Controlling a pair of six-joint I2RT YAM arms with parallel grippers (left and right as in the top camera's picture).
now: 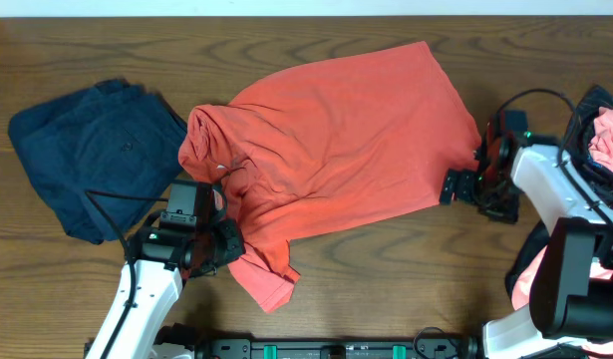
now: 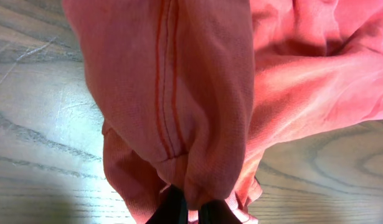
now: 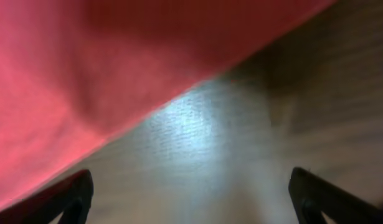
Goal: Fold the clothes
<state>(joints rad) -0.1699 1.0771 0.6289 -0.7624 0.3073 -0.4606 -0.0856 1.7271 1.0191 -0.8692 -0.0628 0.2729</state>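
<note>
An orange-red shirt point(image 1: 336, 150) lies spread across the middle of the table, collar to the left. My left gripper point(image 1: 229, 246) is shut on its lower left sleeve. In the left wrist view the bunched sleeve fabric point(image 2: 203, 93) is pinched between the dark fingers at the gripper point(image 2: 191, 213). My right gripper point(image 1: 469, 172) stands wide open at the shirt's right edge, low over the wood. In the right wrist view the shirt's edge point(image 3: 85, 62) lies just ahead of the gripper point(image 3: 191, 199), and only bare tabletop shows between its fingertips point(image 3: 73, 196).
A dark navy folded garment point(image 1: 92, 155) lies at the left of the table. A pile of pink and red clothes point(image 1: 610, 140) sits at the right edge beside the right arm. The shirt's lower sleeve hem point(image 1: 266, 284) lies near the front edge.
</note>
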